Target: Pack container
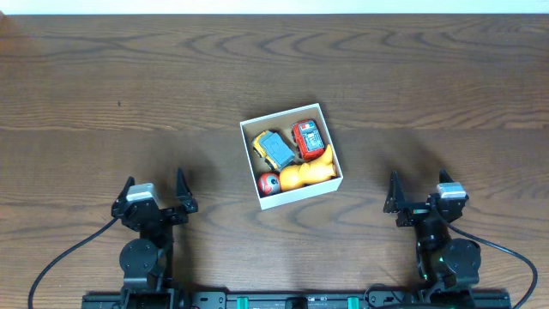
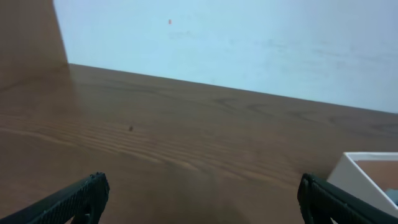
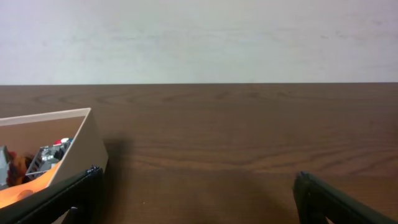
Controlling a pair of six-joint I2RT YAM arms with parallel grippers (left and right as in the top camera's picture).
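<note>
Overhead: container (image 1: pixel 302 190) sat mid-frame on table (image 1: pixel 103 86), slightly skewed; inside lay blue car (image 1: pixel 274 148), red car (image 1: pixel 307 136), ball (image 1: pixel 268 183), duck (image 1: pixel 307 172), packed close; no loose toy seen, so packing judged complete. Left gripper (image 1: pixel 155 177) lower left, right gripper (image 1: pixel 419 177) lower right; both spread wide, holding nothing, well apart from container. Step likely parking: keep fingers off white walls, no nudging. Bare wood all round container; widest room across upper frame.
</note>
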